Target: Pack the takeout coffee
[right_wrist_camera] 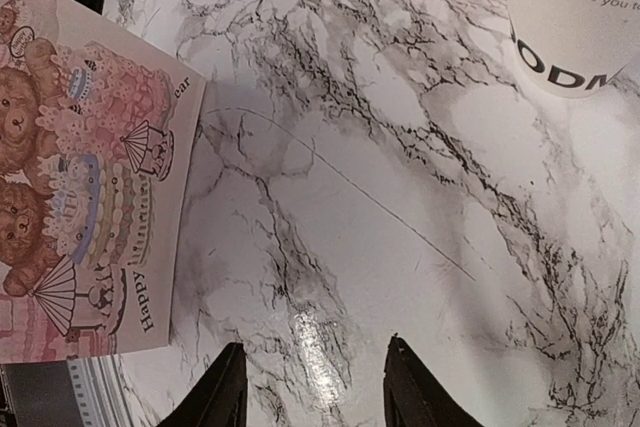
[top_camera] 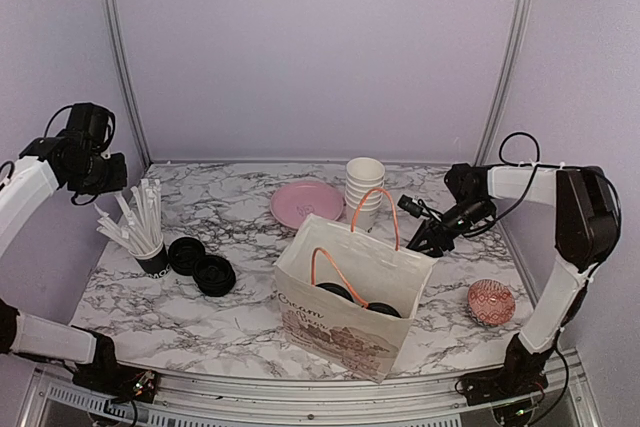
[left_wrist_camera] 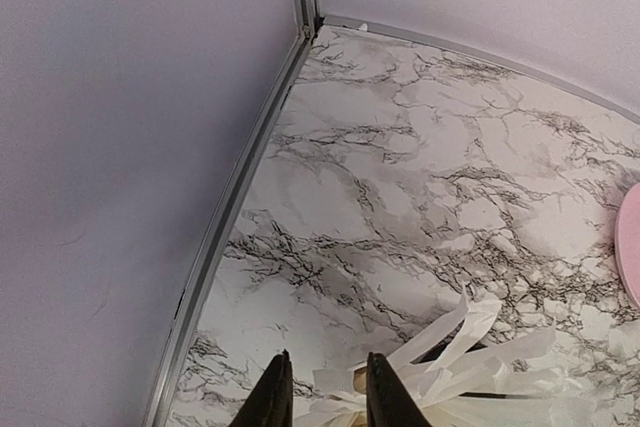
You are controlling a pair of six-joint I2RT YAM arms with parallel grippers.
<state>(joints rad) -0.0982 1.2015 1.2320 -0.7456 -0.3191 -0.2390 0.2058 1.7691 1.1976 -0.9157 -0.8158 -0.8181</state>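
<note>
Two takeout coffees stand inside the white paper bag (top_camera: 345, 332); only their round black lids (top_camera: 335, 292) (top_camera: 383, 309) show over its rim. My right gripper (top_camera: 420, 243) hangs low just right of the bag, open, with only bare marble between its fingers (right_wrist_camera: 312, 372). The bag's printed side (right_wrist_camera: 80, 177) is at the left of the right wrist view. My left gripper (top_camera: 104, 173) is raised at the far left above the straw cup (top_camera: 148, 243). Its fingers (left_wrist_camera: 322, 375) stand a little apart with nothing between them, and white-wrapped straws (left_wrist_camera: 470, 352) lie below.
A stack of lidless white cups (top_camera: 364, 192) (right_wrist_camera: 570, 17) stands behind the bag, beside a pink plate (top_camera: 305, 204). Two loose black lids (top_camera: 186, 255) (top_camera: 214, 275) lie right of the straw cup. A red patterned bowl (top_camera: 490, 302) sits at the front right. Walls close in the back and sides.
</note>
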